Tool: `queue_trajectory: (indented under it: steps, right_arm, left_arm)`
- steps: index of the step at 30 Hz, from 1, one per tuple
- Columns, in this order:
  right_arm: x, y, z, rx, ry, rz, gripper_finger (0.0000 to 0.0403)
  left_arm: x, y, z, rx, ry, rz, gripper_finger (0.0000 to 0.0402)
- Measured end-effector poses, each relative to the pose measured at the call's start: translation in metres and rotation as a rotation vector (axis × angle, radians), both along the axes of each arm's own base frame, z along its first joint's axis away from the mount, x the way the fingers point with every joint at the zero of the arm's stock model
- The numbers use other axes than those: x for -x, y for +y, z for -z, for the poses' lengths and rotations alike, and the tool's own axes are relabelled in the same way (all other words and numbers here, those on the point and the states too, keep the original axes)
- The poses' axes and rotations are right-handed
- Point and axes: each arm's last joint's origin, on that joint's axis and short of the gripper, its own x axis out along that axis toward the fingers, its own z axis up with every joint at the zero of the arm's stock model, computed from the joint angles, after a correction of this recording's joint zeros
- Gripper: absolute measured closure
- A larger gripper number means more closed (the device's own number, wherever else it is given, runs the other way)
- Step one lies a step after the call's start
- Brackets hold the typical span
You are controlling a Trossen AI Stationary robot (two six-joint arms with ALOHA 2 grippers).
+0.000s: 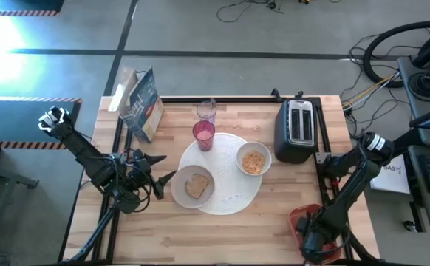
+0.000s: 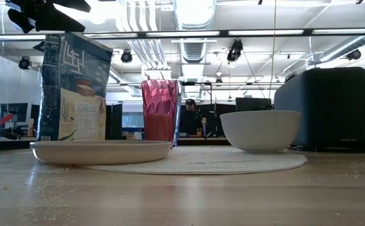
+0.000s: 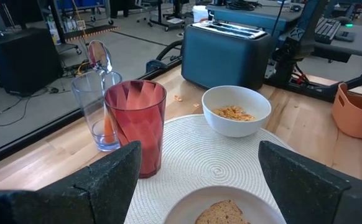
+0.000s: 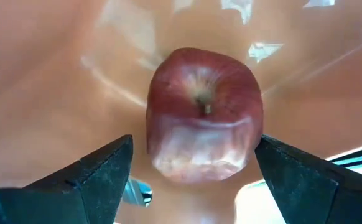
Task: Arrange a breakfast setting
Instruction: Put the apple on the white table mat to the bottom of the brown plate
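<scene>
Hanging spread-open over the tray, right hand alone shows the apple.

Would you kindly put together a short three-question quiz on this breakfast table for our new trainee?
1. True or false: the toast slice lies on the smaller plate.
2. What does the right gripper face? A) the toaster B) an apple in the orange tray C) the cereal box
3. Fill in: the orange-handled spoon stands inside the ____, beside the pink tumbler.

Key
1. True.
2. B; its jaws stand open on either side of the apple, not yet closed on it.
3. Clear glass. The left gripper waits open beside the smaller plate.
</scene>
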Motion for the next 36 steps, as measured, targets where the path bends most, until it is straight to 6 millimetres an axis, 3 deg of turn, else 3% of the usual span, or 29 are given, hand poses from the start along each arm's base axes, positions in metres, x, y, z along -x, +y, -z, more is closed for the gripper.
queue_trajectory:
  steps: [9, 19, 27, 36]
  right_arm:
    - [-0.001, 0.0, 0.009, 0.062, 0.055, 0.034, 0.0086]
    - [0.0, 0.001, 0.009, 0.038, 0.053, 0.006, 0.02]
    - [-0.003, 0.003, 0.004, -0.007, 0.042, -0.04, 0.0201]
    - [-0.006, 0.008, -0.018, -0.082, -0.023, -0.06, 0.0201]
  left_arm:
    - [0.0, 0.0, 0.0, -0.009, 0.005, 0.003, 0.0095]
    - [0.0, 0.0, -0.001, -0.004, 0.0, 0.003, 0.0095]
    - [0.0, 0.0, -0.001, -0.002, -0.002, 0.003, 0.0095]
    - [0.0, 0.0, -0.001, -0.002, -0.002, 0.003, 0.0095]
